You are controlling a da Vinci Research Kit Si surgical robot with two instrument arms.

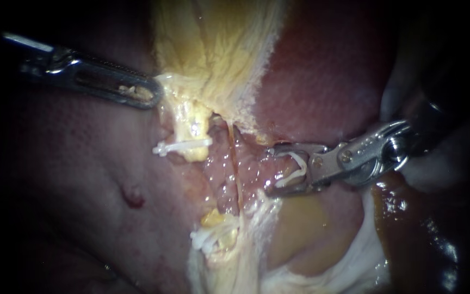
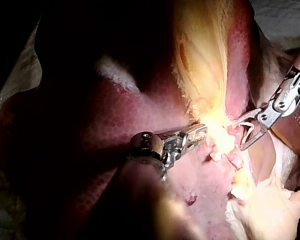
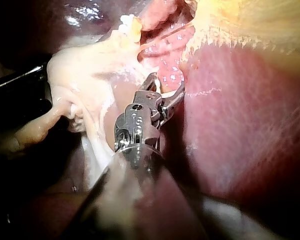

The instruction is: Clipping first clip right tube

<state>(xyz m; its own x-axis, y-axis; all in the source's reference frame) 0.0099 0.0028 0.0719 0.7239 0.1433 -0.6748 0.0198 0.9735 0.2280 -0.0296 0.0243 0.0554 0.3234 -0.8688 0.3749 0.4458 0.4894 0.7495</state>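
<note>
Holding a clip (image 1: 298,165) in my right instrument's (image 1: 270,170) spread jaws, left instrument (image 1: 150,93) clamping yellow tissue (image 1: 213,49), I risk closing short of the tube (image 1: 239,182).

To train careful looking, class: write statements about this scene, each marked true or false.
1. The right instrument holds a loaded clip in its jaws. True.
2. In the endoscope view, a placed clip sits below the left instrument's jaws. True.
3. The left instrument's jaws hang open, clear of tissue. False: they grip pale tissue.
4. The instruments touch each other. False: they are apart, with tissue between them.
</note>
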